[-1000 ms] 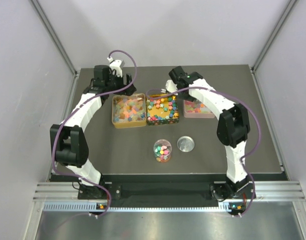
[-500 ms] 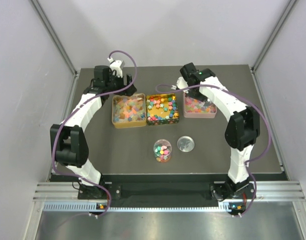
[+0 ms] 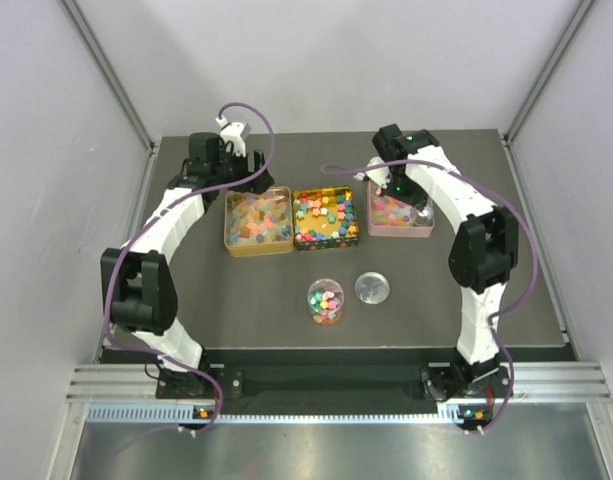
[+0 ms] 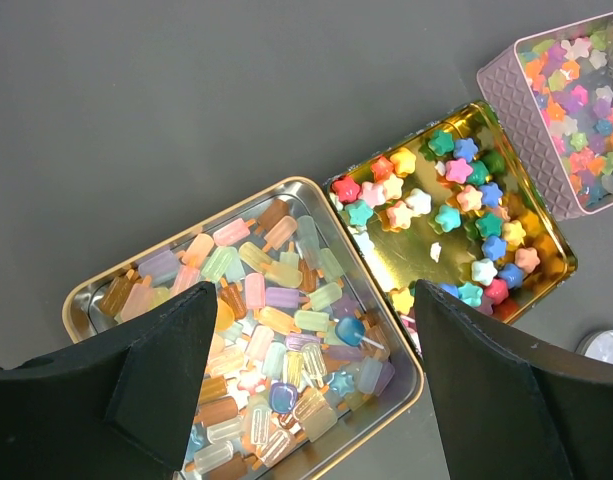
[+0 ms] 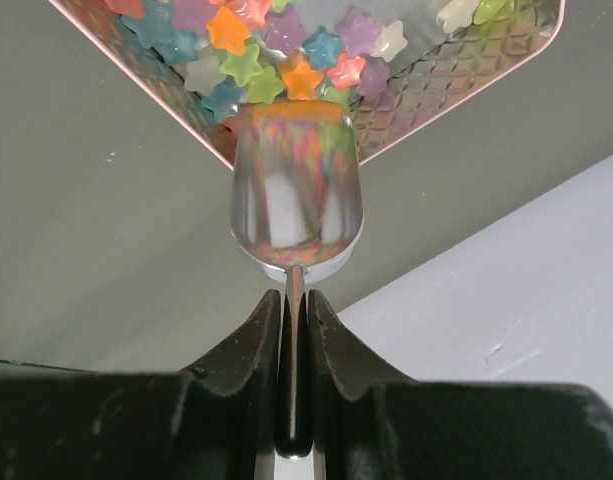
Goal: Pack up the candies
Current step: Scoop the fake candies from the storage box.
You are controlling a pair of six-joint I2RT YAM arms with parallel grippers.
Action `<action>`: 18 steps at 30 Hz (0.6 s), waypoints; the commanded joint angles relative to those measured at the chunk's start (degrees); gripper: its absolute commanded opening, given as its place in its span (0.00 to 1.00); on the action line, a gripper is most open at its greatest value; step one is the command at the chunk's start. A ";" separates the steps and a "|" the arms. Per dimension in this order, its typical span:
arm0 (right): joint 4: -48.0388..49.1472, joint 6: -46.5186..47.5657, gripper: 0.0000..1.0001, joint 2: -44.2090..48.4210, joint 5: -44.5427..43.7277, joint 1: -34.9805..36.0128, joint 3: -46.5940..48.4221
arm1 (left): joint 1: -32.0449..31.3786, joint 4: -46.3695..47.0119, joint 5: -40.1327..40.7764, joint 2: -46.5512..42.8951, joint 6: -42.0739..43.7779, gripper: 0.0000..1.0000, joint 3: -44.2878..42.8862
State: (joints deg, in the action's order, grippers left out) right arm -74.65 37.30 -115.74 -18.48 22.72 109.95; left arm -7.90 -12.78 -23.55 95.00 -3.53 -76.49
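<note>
My right gripper (image 5: 294, 310) is clamped on the thin handle of the scoop (image 5: 297, 195), whose bowl looks empty at a corner of the pink tin (image 5: 426, 85). The candies (image 5: 286, 60) lie in three tins and partly fill the cup (image 3: 325, 301). Risk: a steep dig may shove the tin or flick pieces over its wall. My left gripper (image 4: 316, 370) hangs, jaws apart, above the gold tin (image 4: 74, 298). Since a second ago, the right arm has swung rightward over the pink tin, while the left is unchanged.

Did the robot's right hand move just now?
Yes. The right hand, pinching the scoop, slid rightward, from the pink tin's far left part to its right side.
</note>
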 commanded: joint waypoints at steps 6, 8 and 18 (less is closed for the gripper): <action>-4.62 -1.88 0.00 -4.40 5.47 -2.15 2.63 | 0.34 1.97 0.08 -2.28 0.01 0.84 0.11; -6.20 -2.05 0.00 -5.45 7.13 -2.59 4.21 | 0.34 1.96 0.08 -1.84 -0.07 0.84 -0.33; -9.63 -2.67 0.00 -1.94 10.39 -4.88 -4.92 | 0.26 1.52 0.08 0.62 -0.42 0.84 -2.44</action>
State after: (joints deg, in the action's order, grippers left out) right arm -75.09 36.16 -116.36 -16.38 19.38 110.56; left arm -7.90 -12.91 -23.09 95.07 -3.53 -76.51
